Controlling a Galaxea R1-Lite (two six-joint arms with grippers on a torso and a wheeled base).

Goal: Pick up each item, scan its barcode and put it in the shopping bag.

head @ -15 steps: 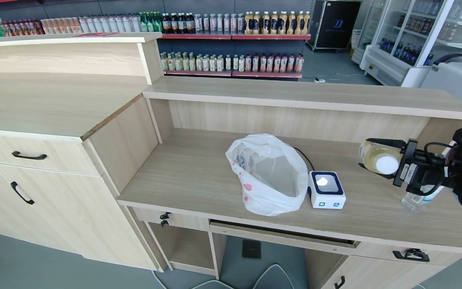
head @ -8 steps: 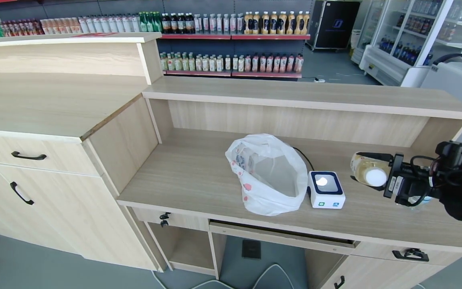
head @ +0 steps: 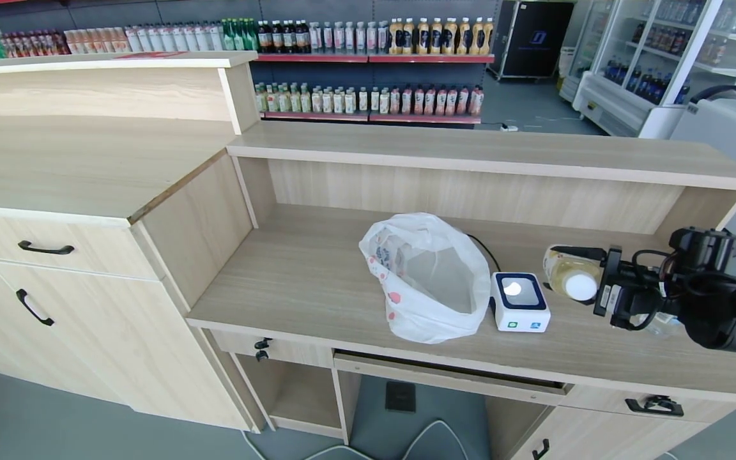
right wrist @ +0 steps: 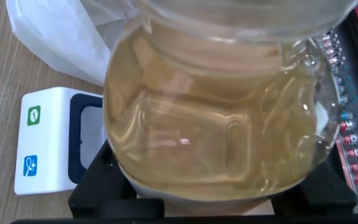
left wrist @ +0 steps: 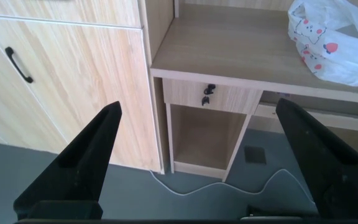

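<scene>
Wood-grain tabletop [head: 317, 281], shop room with stocked drink shelves [head: 368, 57] behind: one shopping bag [head: 429, 275], one scanner [head: 519, 301] touching it, one amber bottle [head: 566, 278] clenched in right claw [head: 582, 271] just beside scanner; left claw [left wrist: 197, 106] spread wide.

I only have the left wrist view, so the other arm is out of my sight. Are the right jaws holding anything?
Observer: Yes, the right jaws are shut on a bottle of yellowish drink, held on its side.
Operator: Where is it relative to the scanner?
Observer: Just to the robot's right of the scanner, white cap facing the robot.
Operator: Is the bag's mouth open?
Observer: Yes, the shopping bag beside the scanner gapes upward.
</scene>
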